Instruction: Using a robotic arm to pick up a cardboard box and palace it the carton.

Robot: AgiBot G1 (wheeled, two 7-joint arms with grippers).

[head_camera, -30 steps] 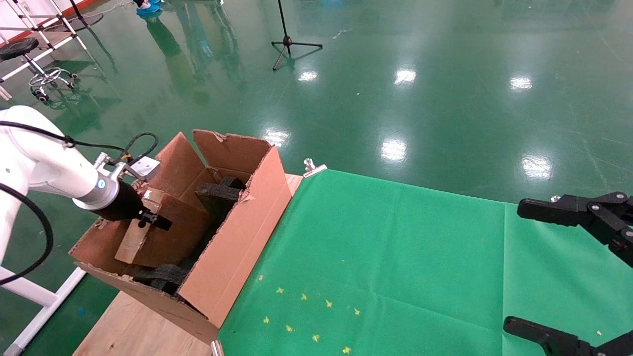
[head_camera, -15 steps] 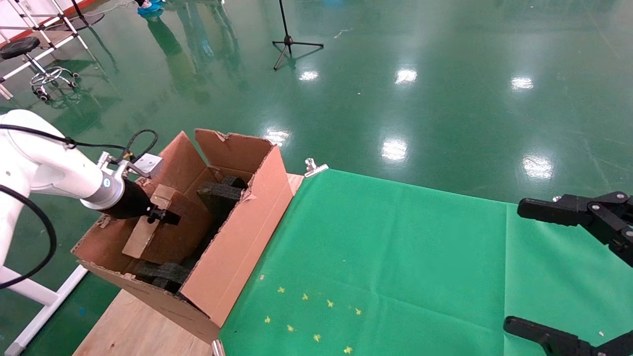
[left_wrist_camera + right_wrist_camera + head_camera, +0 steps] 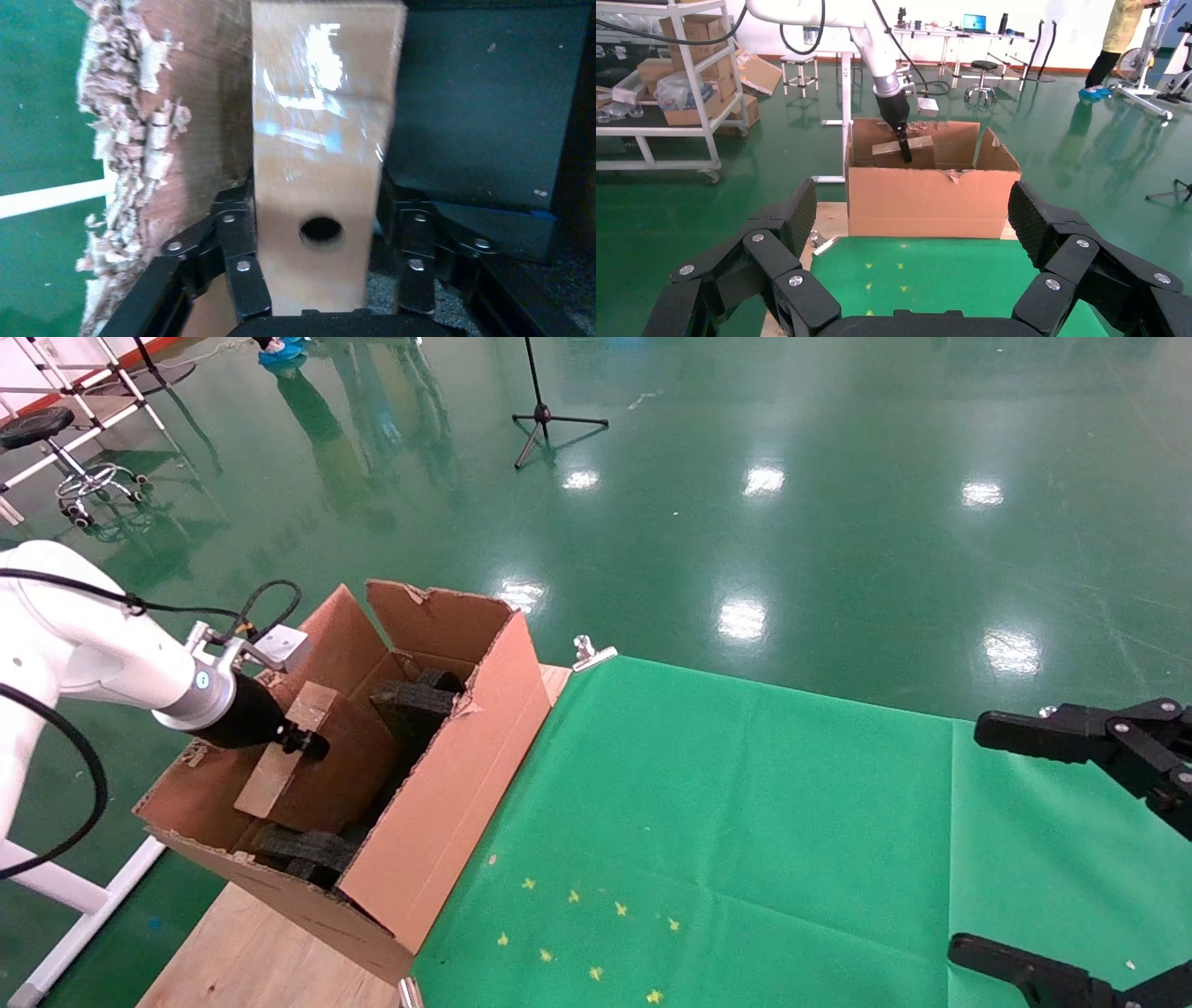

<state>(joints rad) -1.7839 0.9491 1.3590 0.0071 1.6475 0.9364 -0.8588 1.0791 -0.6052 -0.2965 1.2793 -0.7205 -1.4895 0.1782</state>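
Inside the carton [image 3: 438, 803], the left gripper [image 3: 320, 281] is opening its jaws around the box [image 3: 320, 140]; the right gripper [image 3: 912, 281] hangs open.

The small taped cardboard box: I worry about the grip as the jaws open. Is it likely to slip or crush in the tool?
The cardboard box shows glare from shiny tape, so it may be slippery. Its faces look flat under the left tool, so probably stiff enough. It sits in the carton, so a slip would likely stay inside.

carton [image 3: 438, 803] walls and black foam blocks [image 3: 410, 702] hem the tool [image 3: 303, 743] – open above
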